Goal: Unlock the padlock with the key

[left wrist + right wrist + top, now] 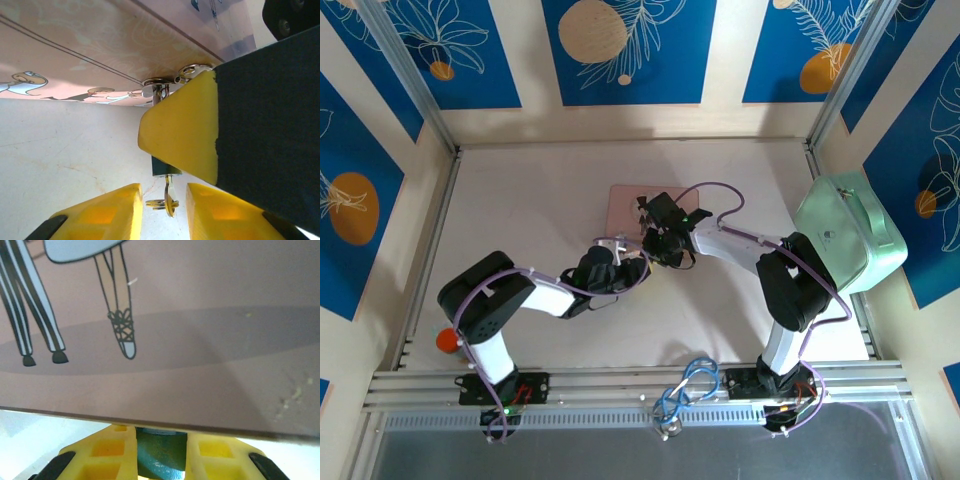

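Note:
The teal padlock (160,455) hangs by its silvery shackle (159,93) from the clasp on the front of the pink illustrated box (625,205). My right gripper (161,436) is shut on the padlock's body. Its yellow finger (180,135) covers most of the padlock (161,168) in the left wrist view. A brass key (169,196) with a small ring sticks out of the padlock's underside. My left gripper (165,212) stands open around the key's head, with a gap on each side. From above, both grippers (650,252) meet at the box's near edge.
A mint-green bag (850,235) sits at the right edge of the table. A small orange object (448,340) lies by the left arm's base. Blue cable loops (685,385) hang at the front rail. Patterned walls close the table in.

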Controlling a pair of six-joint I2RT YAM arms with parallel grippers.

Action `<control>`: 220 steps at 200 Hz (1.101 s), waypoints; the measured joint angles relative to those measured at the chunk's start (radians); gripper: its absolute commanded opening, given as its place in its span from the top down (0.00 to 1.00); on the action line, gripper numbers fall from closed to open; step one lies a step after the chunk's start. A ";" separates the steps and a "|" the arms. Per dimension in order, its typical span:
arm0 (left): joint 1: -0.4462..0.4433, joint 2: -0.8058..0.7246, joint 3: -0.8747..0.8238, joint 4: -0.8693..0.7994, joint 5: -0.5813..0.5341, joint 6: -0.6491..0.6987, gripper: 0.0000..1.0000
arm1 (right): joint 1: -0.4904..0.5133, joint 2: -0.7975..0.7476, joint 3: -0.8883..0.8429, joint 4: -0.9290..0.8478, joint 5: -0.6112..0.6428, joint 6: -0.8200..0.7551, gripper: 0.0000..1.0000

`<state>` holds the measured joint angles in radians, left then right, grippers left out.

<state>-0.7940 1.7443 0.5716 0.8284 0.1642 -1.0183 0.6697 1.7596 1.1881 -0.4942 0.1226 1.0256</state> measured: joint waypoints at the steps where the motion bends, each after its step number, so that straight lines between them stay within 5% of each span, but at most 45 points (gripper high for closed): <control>1: 0.000 0.000 0.000 0.000 0.000 0.000 0.69 | 0.000 0.000 0.000 0.000 0.000 0.000 1.00; 121: 0.002 -0.053 0.000 -0.117 -0.035 0.048 0.57 | 0.020 0.006 0.021 -0.032 0.028 -0.019 1.00; 220: 0.002 -0.066 -0.018 -0.090 -0.042 0.044 0.57 | 0.036 0.006 0.045 -0.053 0.060 -0.023 1.00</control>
<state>-0.7921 1.6779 0.5537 0.7387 0.1226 -0.9745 0.7059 1.7660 1.2327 -0.5472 0.1822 1.0023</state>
